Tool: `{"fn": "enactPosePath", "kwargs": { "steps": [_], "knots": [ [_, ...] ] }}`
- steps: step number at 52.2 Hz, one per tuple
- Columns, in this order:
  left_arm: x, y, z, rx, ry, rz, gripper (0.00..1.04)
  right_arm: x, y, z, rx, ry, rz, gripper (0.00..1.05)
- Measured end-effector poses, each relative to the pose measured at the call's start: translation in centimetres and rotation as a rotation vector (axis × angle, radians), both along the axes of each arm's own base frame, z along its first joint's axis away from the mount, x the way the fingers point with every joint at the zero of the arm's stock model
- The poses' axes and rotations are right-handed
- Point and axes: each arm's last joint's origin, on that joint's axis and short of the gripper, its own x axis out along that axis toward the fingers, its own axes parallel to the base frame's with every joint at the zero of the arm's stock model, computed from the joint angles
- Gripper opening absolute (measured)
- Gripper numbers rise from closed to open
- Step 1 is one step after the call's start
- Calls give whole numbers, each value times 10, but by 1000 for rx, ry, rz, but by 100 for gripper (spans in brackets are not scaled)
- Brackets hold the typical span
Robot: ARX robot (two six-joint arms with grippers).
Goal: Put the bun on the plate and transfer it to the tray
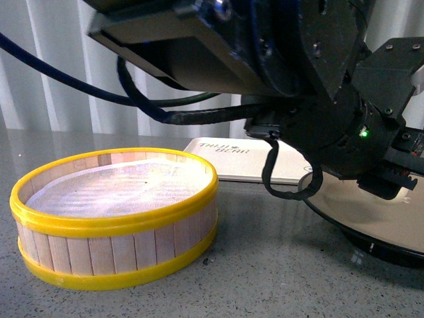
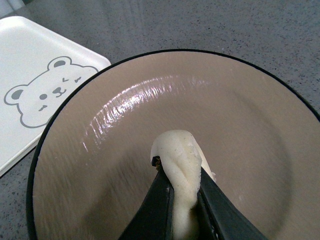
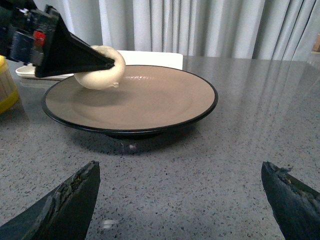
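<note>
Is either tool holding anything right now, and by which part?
The left tool pinches the bun by its sides, over the plate. The right tool is open and empty.

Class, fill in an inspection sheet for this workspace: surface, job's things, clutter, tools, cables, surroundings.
Surface: grey speckled counter, no spills seen.
Job's things: bun pinched over the plate, contact unclear; tray next to the plate, nothing on it where visible.
Clutter: yellow-rimmed steamer basket, no bun seen inside.
Tools: left tool shut on the bun; right tool open, empty, low, facing the plate.
Cables: black sleeved cables hang under the arm, one looping low by the plate.
Surroundings: pale curtains.
</note>
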Motion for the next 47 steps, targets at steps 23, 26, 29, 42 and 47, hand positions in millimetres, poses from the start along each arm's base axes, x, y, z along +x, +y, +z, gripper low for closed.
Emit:
{"fn": "enactPosePath", "kwargs": {
  "steps": [23,26,29,42,47],
  "knots": [
    [20,-29,-3,35,54,11,6,0,0,0,0,0,0,96],
    [21,-30,-6,46,73,25,14,0,0,0,0,0,0,96],
    [22,-31,-9,54,102,33,24,0,0,0,0,0,0,96],
    [26,-27,-15,34,186,77,65,0,0,0,0,0,0,96],
    [28,-25,-15,23,202,88,78,0,0,0,0,0,0,96]
  ]
}}
